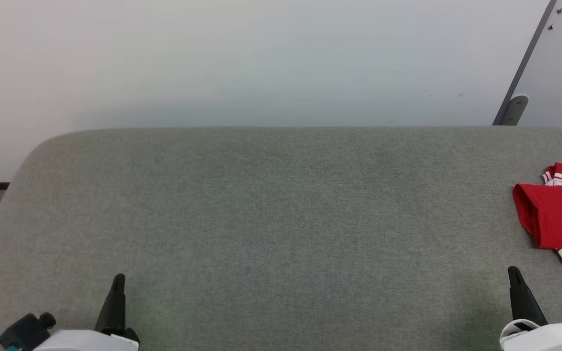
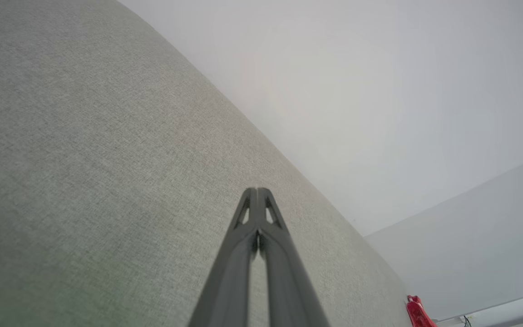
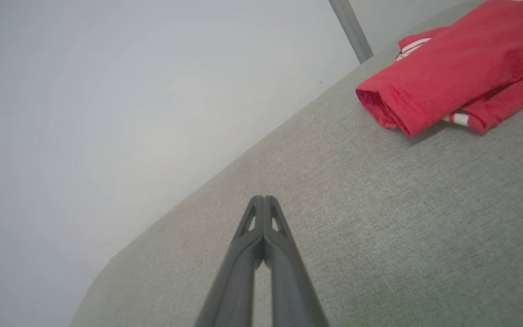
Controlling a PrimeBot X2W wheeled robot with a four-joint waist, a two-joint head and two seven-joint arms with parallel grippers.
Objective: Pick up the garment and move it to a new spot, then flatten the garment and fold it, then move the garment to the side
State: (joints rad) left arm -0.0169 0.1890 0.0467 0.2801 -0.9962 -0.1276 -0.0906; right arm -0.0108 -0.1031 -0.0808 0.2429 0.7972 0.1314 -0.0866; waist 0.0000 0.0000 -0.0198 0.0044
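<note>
Garment [image 1: 556,217] folded, right edge of grey surface [image 1: 271,204], near closed right tool [image 1: 512,269]

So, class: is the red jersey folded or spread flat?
Folded: the jersey lies doubled in layers, with a rounded fold along one edge.

The garment [image 1: 556,214] is running off the head view's right edge, its folds hiding the layers beneath. In the left wrist view it is showing as a red sliver at the bottom edge, too small to read, and the right wrist view's top-right corner is cropping it.
</note>
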